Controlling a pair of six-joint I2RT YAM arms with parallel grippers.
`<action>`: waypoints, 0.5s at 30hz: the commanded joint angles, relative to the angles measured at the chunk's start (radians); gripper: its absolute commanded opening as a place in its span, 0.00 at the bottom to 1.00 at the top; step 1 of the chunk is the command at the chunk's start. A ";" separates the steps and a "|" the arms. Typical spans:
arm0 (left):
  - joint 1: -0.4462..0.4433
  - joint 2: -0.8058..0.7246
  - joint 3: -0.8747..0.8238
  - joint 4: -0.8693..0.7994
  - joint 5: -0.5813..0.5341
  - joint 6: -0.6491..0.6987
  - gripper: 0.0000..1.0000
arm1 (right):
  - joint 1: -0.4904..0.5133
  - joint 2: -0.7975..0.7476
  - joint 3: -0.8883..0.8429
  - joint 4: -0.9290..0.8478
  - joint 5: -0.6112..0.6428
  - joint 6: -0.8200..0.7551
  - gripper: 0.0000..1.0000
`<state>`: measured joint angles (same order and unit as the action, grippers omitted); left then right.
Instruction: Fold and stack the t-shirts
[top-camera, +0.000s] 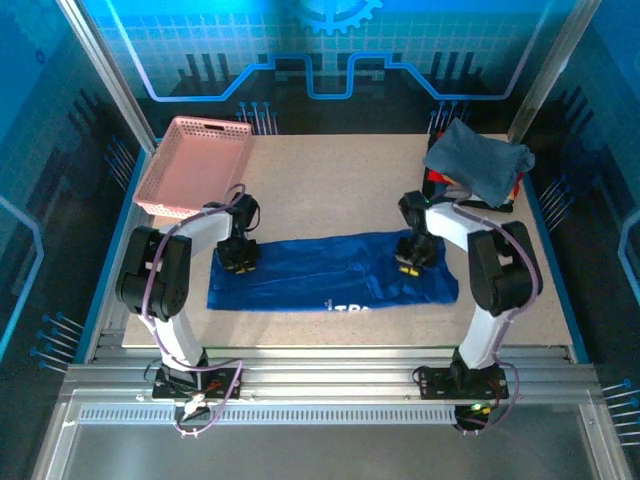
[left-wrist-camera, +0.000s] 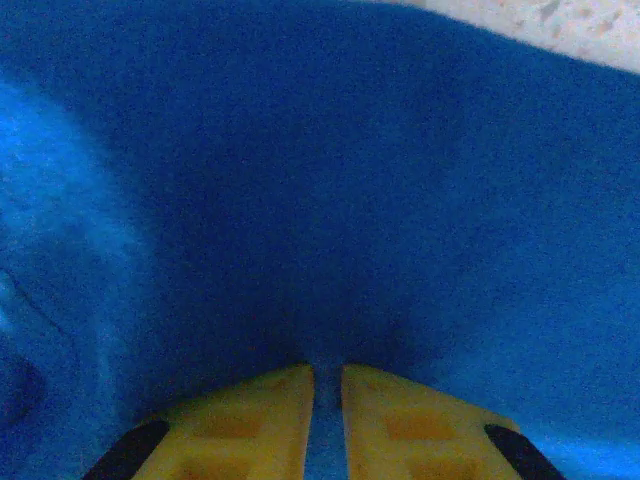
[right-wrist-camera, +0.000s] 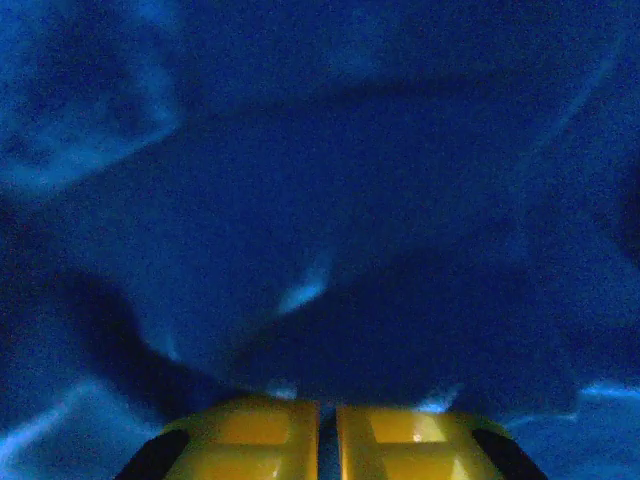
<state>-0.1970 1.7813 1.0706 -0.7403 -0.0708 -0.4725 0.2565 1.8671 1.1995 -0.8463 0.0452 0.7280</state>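
Top cam: a speckled beige table (top-camera: 330, 190) sat inside a frame w/ blue printed panels (top-camera: 330, 50) at the back and sides. The blue t-shirt (top-camera: 330, 272) lay flat across the near-centre of the table as a long strip running left to right, w/ a bit of white lettering at its near edge. The grey t-shirt (top-camera: 478, 160) sat crumpled at the far right corner, well apart from the blue one. A pink basket (top-camera: 195, 165) lay at the far left corner, tilted over the table edge. The left gripper (top-camera: 240, 258) was down on the strip's left end and the right gripper (top-camera: 408, 262) was down near its right end, both pointing downward. Left wrist cam: blue t-shirt (left-wrist-camera: 320, 180) covered nearly everything, w/ a sliver of table (left-wrist-camera: 560, 20) at top right. The left gripper (left-wrist-camera: 325, 375) had its yellow fingers (left-wrist-camera: 250, 420) drawn almost together, a thin slit of blue cloth between them, so it sat slightly open on the shirt. Right wrist cam: blue t-shirt (right-wrist-camera: 350, 200) was bunched in dark folds. The right gripper (right-wrist-camera: 327, 405) had its yellow fingers (right-wrist-camera: 250, 430) nearly touching, w/ a raised fold right at the tips, slightly open on the cloth.
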 joint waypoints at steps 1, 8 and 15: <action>0.007 -0.017 -0.082 -0.043 0.019 -0.032 0.18 | 0.013 0.163 0.175 -0.034 0.039 0.027 0.16; -0.008 -0.152 -0.206 -0.065 0.115 -0.140 0.19 | 0.006 0.556 0.781 -0.217 -0.020 -0.039 0.18; -0.156 -0.198 -0.254 -0.007 0.246 -0.318 0.22 | -0.019 1.139 1.715 -0.232 -0.381 0.060 0.22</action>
<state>-0.2974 1.5822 0.8417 -0.7391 0.0765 -0.6746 0.2562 2.8365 2.8185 -1.0977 -0.1471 0.7078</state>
